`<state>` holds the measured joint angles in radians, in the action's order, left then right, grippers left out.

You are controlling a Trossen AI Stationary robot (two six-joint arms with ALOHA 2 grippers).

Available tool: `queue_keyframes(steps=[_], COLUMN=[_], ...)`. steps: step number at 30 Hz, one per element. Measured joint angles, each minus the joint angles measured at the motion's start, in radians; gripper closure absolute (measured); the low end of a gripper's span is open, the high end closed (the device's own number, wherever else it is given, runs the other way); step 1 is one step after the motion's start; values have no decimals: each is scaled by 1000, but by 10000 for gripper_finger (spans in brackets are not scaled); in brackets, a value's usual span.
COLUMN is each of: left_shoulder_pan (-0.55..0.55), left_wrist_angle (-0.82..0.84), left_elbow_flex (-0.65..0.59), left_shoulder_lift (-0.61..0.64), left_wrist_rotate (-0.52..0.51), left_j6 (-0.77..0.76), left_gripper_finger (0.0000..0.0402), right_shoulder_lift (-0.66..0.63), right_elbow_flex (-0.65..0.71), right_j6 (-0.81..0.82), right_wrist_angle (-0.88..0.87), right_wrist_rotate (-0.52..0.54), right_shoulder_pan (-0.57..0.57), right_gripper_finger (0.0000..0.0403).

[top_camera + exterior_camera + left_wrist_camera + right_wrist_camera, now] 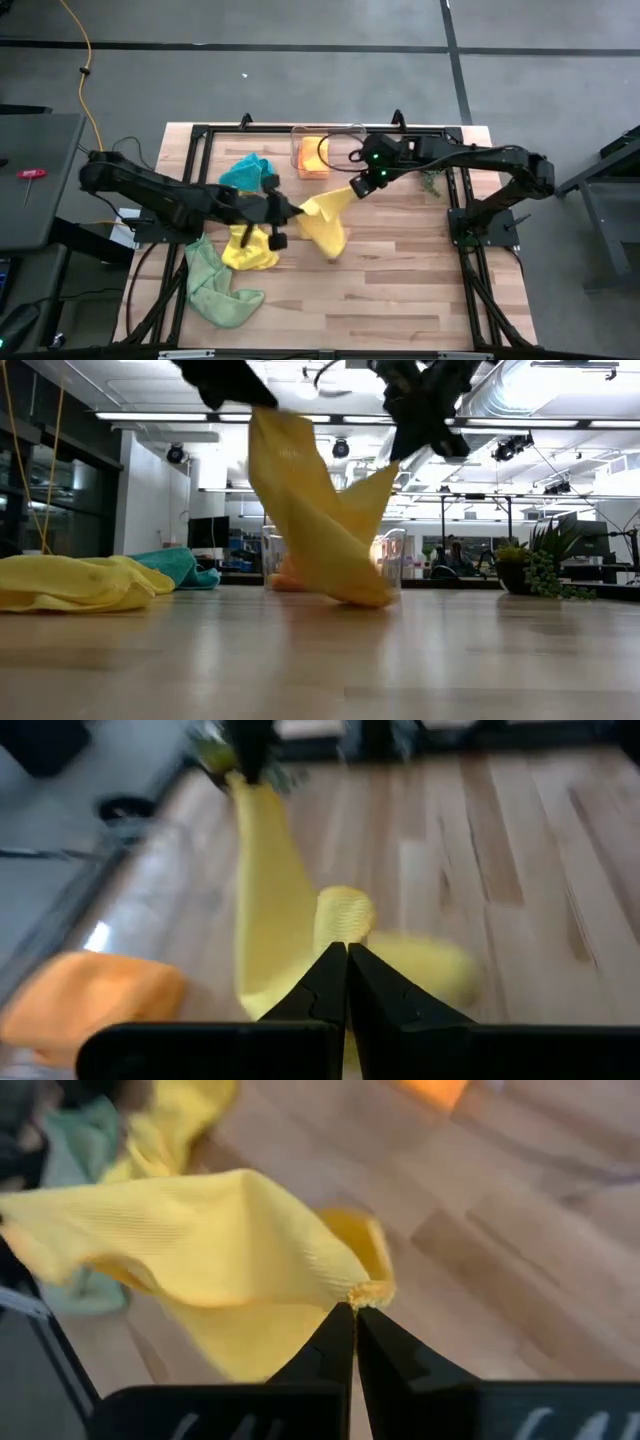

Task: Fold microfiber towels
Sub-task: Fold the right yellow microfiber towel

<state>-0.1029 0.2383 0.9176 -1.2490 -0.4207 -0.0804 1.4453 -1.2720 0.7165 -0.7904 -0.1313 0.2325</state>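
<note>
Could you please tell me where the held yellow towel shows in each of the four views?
High view: yellow towel at table centre, between both arms.
Low view: hanging, centre.
Left wrist view: ahead of the jaws.
Right wrist view: pinched at a corner.
Shared landmark: orange towel.

bright, even ceiling strip lighting – soft shadows; both wrist views motion-blurred.

In the low view both arms are cut off by the top edge; the orange towel point(285, 579) hides behind the hanging yellow towel point(315, 520); background people at right are too small to tell
</note>
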Motion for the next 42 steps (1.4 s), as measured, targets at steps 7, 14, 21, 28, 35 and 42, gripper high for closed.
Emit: queue_keyframes(steps=[7, 14, 21, 28, 35, 42], left_shoulder_pan=[85, 220, 324, 358, 362, 446], left_wrist_angle=[0, -52, -50, -47, -335, -441], left_elbow_flex=[1, 0, 0, -31, -220, -257], left_shoulder_lift=[173, 261, 270, 259, 261, 245], left_wrist_rotate=[-10, 110, 248, 380, 409, 413], left_j6=[85, 137, 215, 272, 180, 225], left_gripper_finger=[402, 401, 402, 401, 401, 401], right_shoulder_lift=[-134, -233, -242, -227, -223, -203], right_elbow_flex=[-13, -80, -154, -154, -154, -153], right_j6=[-4, -51, -87, -23, 65, 48], right_wrist_angle=[22, -24, -135, -244, -371, -385], right_wrist_rotate=[91, 152, 188, 206, 376, 463], right_shoulder_pan=[19, 31, 9, -95, -180, -158], right_gripper_finger=[403, 403, 403, 403, 403, 403])
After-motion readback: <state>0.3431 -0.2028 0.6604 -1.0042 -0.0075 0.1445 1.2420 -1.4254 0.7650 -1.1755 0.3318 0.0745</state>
